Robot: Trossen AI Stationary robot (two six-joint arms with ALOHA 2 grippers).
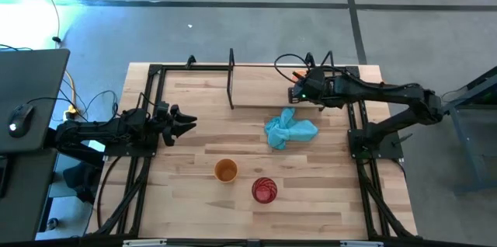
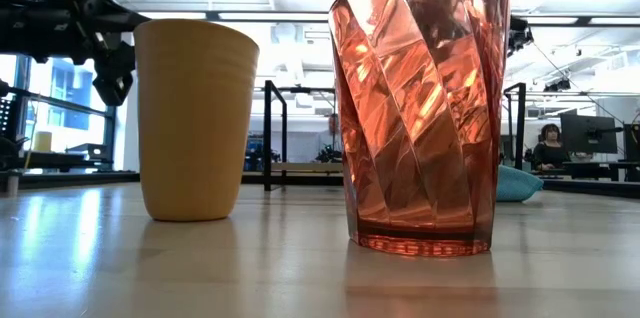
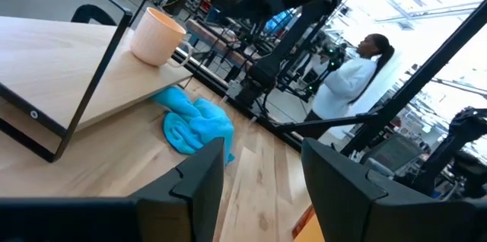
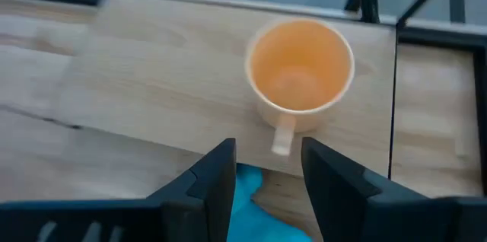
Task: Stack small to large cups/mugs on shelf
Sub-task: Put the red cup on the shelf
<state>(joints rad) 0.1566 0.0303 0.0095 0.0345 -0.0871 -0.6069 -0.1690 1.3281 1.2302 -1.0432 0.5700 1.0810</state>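
The pale orange mug stands upright on the light-wood shelf, its handle pointing toward the shelf's near edge. It also shows in the left wrist view as mug on the shelf. My right gripper hovers open above the shelf, with the handle showing between its fingertips, apart from them. In the high view the right gripper hides the mug. The amber-orange cup and the red translucent cup stand upright on the tabletop near its near edge. My left gripper waits open at the table's left.
A light blue cloth lies crumpled on the tabletop just in front of the shelf, under the right arm. The shelf's black frame legs stand at both its ends. People are in the room beyond the table.
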